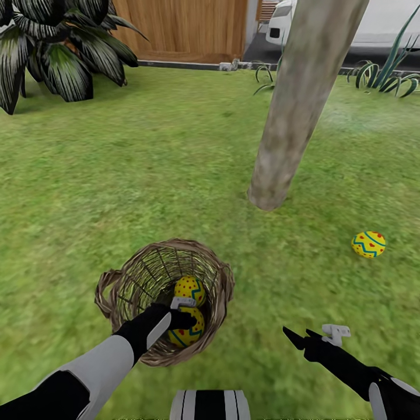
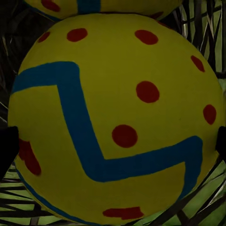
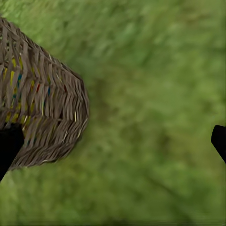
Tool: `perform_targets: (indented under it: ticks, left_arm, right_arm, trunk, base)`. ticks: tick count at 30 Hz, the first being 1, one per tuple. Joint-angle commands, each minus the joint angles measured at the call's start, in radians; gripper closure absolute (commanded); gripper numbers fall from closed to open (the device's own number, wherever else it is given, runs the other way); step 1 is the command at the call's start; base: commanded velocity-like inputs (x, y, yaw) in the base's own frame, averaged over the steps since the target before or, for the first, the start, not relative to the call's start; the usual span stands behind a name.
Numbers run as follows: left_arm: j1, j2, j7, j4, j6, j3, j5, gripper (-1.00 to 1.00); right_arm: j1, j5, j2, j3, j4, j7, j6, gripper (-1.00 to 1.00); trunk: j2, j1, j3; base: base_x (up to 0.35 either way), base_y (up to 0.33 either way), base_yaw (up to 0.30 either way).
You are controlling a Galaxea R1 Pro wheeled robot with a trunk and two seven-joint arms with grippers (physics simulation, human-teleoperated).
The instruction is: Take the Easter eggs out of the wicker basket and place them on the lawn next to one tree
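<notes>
**Two eggs left in the basket, the left gripper down on the nearer one**

Two Easter eggs lay inside the wicker basket (image 1: 219,280), which stood on the lawn (image 1: 116,192) just in front of the robot, on its left side. The nearer egg (image 1: 188,331) sat low against the basket's near wall, and the farther egg (image 1: 190,290) rested just beyond it, the two touching or very nearly so. The left gripper (image 1: 185,319) had reached over the braided rim and sat right on top of the nearer egg. In the left wrist view that egg (image 2: 113,117) filled the space between the fingers, whose dark tips (image 2: 8,146) showed at either flank, so the jaws stood apart and bracketed the egg; whether the pads already pressed on it could not be told. The egg looked close to round from there, with no clear long axis to line up on.

The right gripper (image 1: 300,338) hovered low over bare grass on the robot's right, jaws apart and holding nothing, with the basket wall (image 3: 42,117) off to one side in its own view. The left arm was plainly the nearer one.

A third egg (image 1: 368,244) already lay on the grass to the right of the tree (image 1: 291,128), near the trunk's base but not touching it. Room out of the basket looked tight: the wicker wall and the second egg crowded the fingers, so a straight lift seemed the safest exit. Open lawn lay between the basket and the trunk.
</notes>
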Motion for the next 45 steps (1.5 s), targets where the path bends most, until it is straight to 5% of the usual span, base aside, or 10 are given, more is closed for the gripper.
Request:
perform_targets:
  ticks: [1,22,23,45]
  left_arm:
    - [0.0,0.001,0.004,0.018,0.003,-0.005,-0.026,-1.0]
    - [0.001,0.003,0.003,0.018,-0.012,-0.005,-0.023,-1.0]
    - [0.001,0.003,0.003,0.018,-0.012,-0.005,-0.023,1.0]
    - [0.002,0.004,0.003,0.012,-0.02,-0.005,-0.023,1.0]
  right_arm:
    - [-0.001,-0.003,0.001,-0.002,-0.001,0.004,0.008,-1.0]
    - [-0.001,-0.003,0.0,-0.007,0.0,0.004,0.008,-1.0]
    - [-0.001,-0.003,0.0,-0.007,0.0,0.004,0.008,-1.0]
    - [-0.001,-0.003,0.001,-0.009,0.0,0.004,0.008,-1.0]
  trunk:
    - [0.0,0.001,-0.005]
    - [0.0,0.001,-0.005]
    - [0.0,0.001,-0.005]
    - [0.0,0.001,-0.005]
  base:
    - [0.0,0.0,0.0]
    - [0.0,0.0,0.0]
    - [0.0,0.0,0.0]
    - [0.0,0.0,0.0]
